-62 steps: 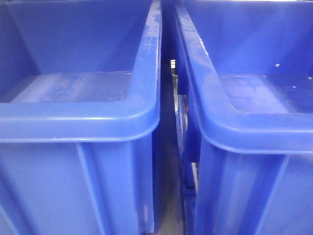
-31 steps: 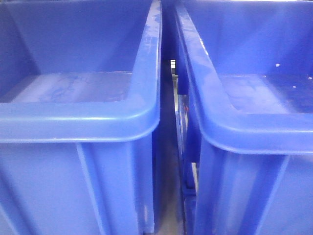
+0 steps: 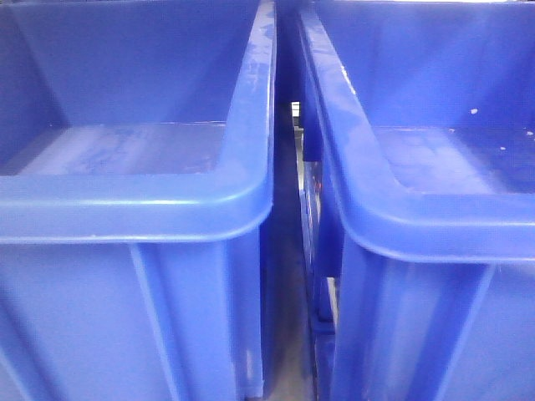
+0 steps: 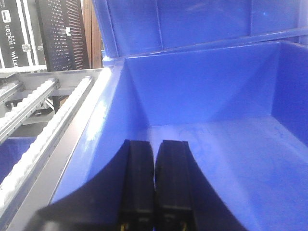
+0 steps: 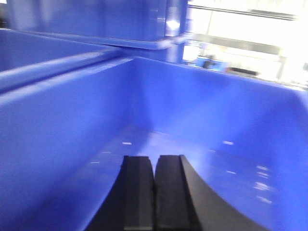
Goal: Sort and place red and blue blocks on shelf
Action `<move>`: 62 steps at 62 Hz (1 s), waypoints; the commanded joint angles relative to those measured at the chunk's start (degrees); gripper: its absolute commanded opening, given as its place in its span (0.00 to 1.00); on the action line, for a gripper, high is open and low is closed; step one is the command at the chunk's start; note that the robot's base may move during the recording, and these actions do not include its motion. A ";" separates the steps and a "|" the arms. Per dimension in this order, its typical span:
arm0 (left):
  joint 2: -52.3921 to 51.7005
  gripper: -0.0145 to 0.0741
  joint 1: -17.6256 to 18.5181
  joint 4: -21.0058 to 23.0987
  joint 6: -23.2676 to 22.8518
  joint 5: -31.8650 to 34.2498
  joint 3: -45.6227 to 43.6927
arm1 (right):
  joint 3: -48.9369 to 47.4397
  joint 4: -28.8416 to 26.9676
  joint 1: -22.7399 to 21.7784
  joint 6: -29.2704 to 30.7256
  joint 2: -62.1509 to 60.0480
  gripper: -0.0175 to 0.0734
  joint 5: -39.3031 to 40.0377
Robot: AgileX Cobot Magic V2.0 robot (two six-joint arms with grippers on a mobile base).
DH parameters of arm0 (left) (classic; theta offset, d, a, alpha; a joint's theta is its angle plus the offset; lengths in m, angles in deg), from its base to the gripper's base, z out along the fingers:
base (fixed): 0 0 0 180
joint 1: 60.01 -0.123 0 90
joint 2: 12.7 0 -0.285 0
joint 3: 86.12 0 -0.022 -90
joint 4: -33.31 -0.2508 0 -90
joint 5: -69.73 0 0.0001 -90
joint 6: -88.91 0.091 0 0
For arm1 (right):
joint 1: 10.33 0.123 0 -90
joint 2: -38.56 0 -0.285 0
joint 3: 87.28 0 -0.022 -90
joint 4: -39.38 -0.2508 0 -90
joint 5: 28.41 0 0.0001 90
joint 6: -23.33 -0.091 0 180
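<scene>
Right now your left gripper sits inside a blue bin, pads pressed together on nothing; the shelf with its roller rails runs just beside that bin's wall. Your right gripper is likewise pinched closed and empty, inside another blue bin. Neither block is visible.

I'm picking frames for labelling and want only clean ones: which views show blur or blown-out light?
Right wrist view: soft throughout, motion-like blur on the bin wall, and the background beyond the rim is blown out white. Left wrist view: sharper, roller rails crisp, the left hand dark. Front view: evenly lit, slightly soft, mild sheen on the bin rims.
</scene>
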 commanded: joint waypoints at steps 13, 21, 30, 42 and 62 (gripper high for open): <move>-1.11 0.26 0.18 0.49 -0.11 4.51 2.06 | 0.86 -0.03 -5.27 0.12 -0.91 0.25 3.08; -1.11 0.26 0.18 0.49 -0.11 4.51 2.06 | 0.86 -0.03 -7.33 0.12 -0.91 0.25 3.02; -1.11 0.26 0.18 0.49 -0.11 4.51 2.06 | 0.86 -0.71 -9.57 0.12 -0.91 0.25 3.02; -1.11 0.26 0.18 0.49 -0.11 4.51 2.06 | 0.86 -2.79 -12.09 0.12 -0.91 0.25 3.02; -1.11 0.26 0.18 0.49 -0.11 4.51 2.06 | 0.86 -3.81 -14.11 0.12 -0.91 0.25 2.36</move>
